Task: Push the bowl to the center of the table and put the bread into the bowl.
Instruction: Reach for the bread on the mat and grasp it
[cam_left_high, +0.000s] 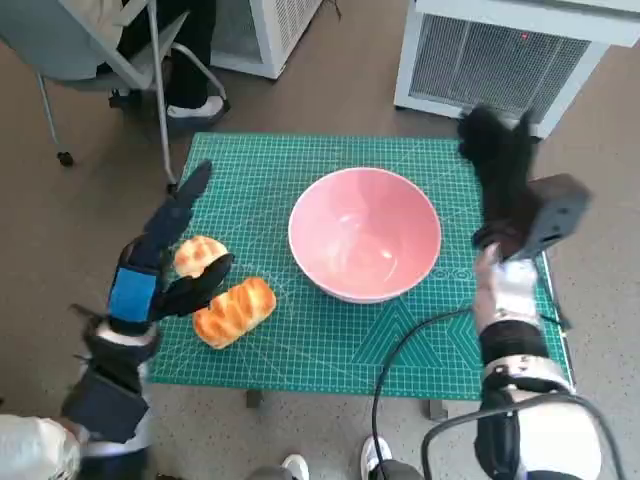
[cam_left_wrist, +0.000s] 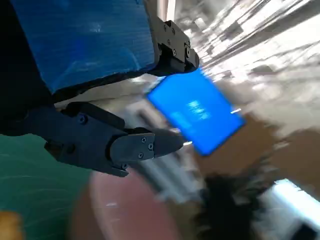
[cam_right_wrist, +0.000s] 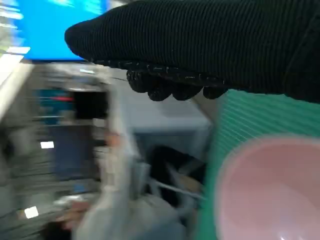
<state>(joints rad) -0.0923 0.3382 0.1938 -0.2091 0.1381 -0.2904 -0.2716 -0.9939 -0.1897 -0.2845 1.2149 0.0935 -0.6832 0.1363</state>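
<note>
No writing can be read: the blue screen (cam_left_wrist: 195, 117) in the left wrist view is blurred. The pink bowl (cam_left_high: 365, 234) is round, smooth and glossy, and it stands near the middle of the green cutting mat (cam_left_high: 330, 340), which has a fine grid and covers the bench. Two golden, ridged bread pieces lie near the mat's left edge: a round bun (cam_left_high: 198, 255) and a longer loaf (cam_left_high: 234, 311), just beside each other. The left hand (cam_left_high: 165, 255) hovers over them with fingers spread, holding nothing. The right hand (cam_left_high: 503, 170) in its knitted glove is raised by the mat's right edge, apart from the bowl; its fingers look extended, with nothing in them. Open mat remains in front of the bowl.
</note>
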